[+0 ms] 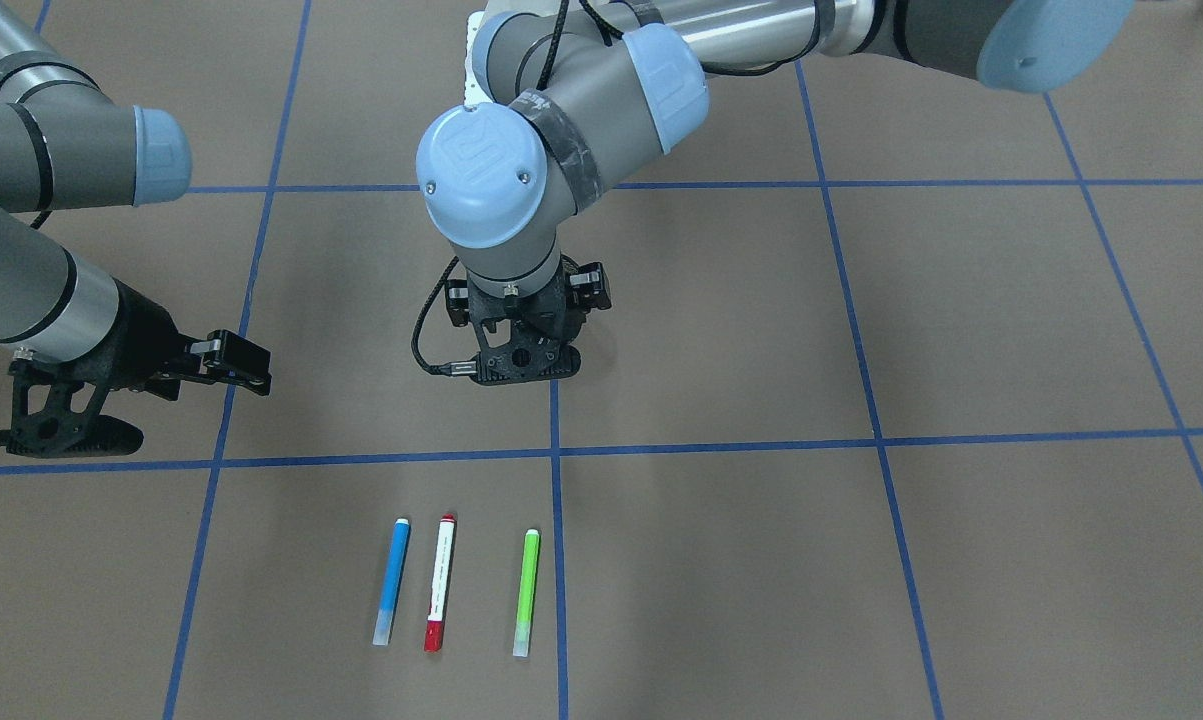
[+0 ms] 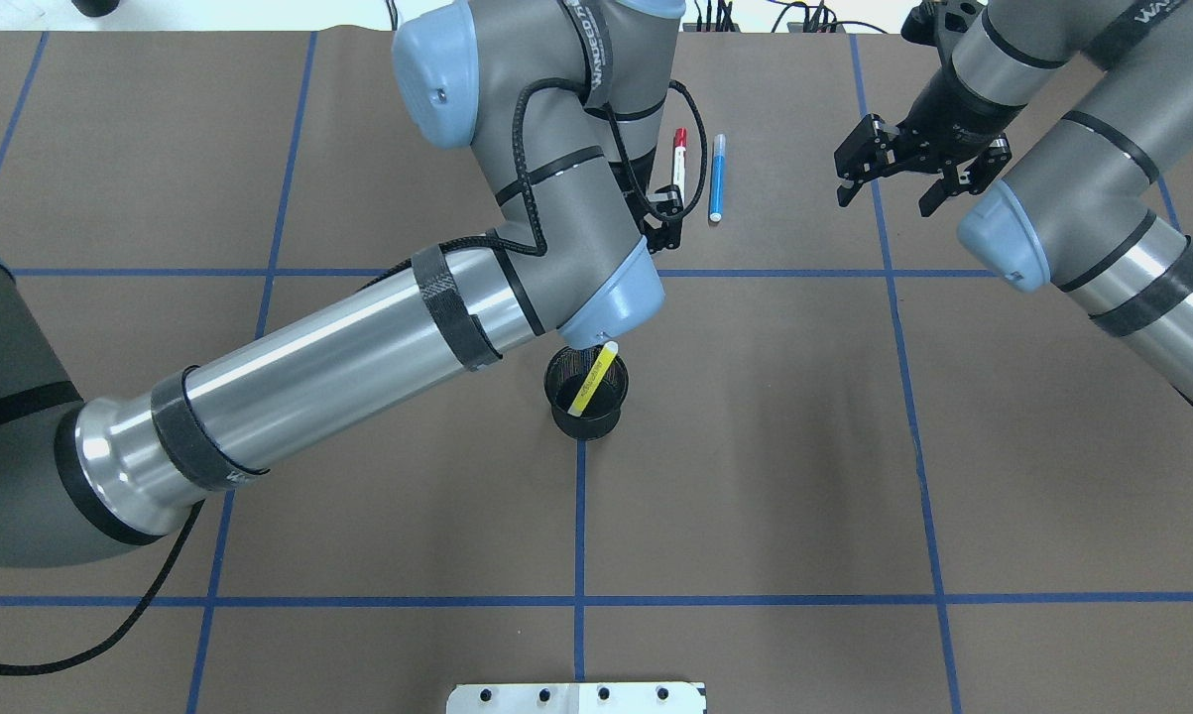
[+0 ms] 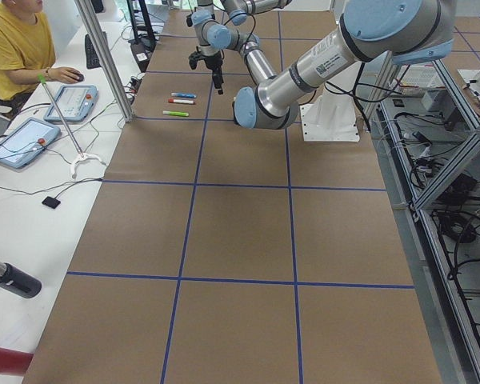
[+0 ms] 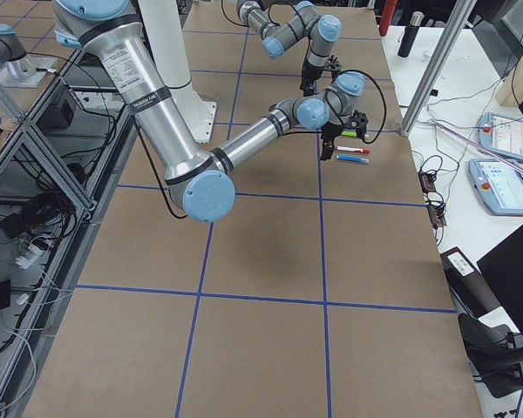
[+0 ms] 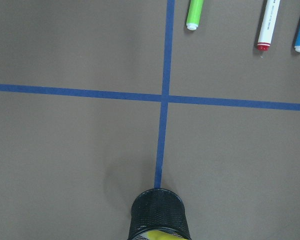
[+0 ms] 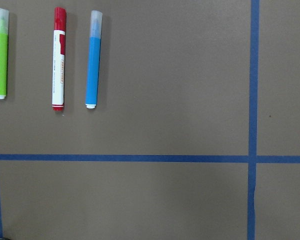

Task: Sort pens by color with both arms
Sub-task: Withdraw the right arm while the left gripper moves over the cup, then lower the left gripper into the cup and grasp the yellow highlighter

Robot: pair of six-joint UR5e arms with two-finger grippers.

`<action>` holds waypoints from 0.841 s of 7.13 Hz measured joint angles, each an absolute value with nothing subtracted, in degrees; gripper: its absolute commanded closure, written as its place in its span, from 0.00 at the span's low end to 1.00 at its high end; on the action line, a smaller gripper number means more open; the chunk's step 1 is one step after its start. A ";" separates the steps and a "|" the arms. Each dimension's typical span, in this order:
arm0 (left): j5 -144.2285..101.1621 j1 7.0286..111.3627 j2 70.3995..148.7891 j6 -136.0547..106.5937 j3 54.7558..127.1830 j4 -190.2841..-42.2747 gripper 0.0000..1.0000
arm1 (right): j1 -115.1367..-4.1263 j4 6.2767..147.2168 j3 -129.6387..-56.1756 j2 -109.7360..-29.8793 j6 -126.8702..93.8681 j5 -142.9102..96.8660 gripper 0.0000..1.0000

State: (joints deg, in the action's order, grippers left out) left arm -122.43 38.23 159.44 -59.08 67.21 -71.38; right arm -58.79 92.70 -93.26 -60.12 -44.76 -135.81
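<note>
The blue pen (image 1: pixel 392 581), the white pen with red cap (image 1: pixel 440 583) and the green pen (image 1: pixel 527 592) lie side by side on the brown table. The yellow pen (image 2: pixel 593 379) stands in the black mesh cup (image 2: pixel 586 397). My left gripper (image 1: pixel 524 300) hangs above the table between the cup and the row of pens, open and empty. The left arm hides the green pen in the overhead view. My right gripper (image 2: pixel 886 203) is open and empty, raised to the side of the blue pen (image 2: pixel 718 177).
Blue tape lines (image 1: pixel 555 420) divide the table into squares. The white metal base (image 2: pixel 576 697) sits at the robot's edge. In the exterior left view an operator (image 3: pixel 16 48) sits at a side desk with tablets (image 3: pixel 70 100).
</note>
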 measured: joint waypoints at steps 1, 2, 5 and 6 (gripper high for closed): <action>-120.77 37.21 159.56 -58.99 66.33 -71.42 0.07 | -58.66 92.72 -93.45 -60.30 -44.74 -135.71 0.00; -119.16 36.10 159.55 -58.88 65.88 -71.44 0.15 | -58.50 92.72 -93.66 -60.41 -44.74 -135.59 0.00; -117.77 34.05 159.66 -58.75 64.82 -71.45 0.37 | -58.05 92.72 -93.85 -60.47 -44.74 -135.24 0.00; -117.76 33.69 159.70 -58.73 64.62 -71.46 0.37 | -57.92 92.72 -93.86 -60.47 -44.74 -135.20 0.00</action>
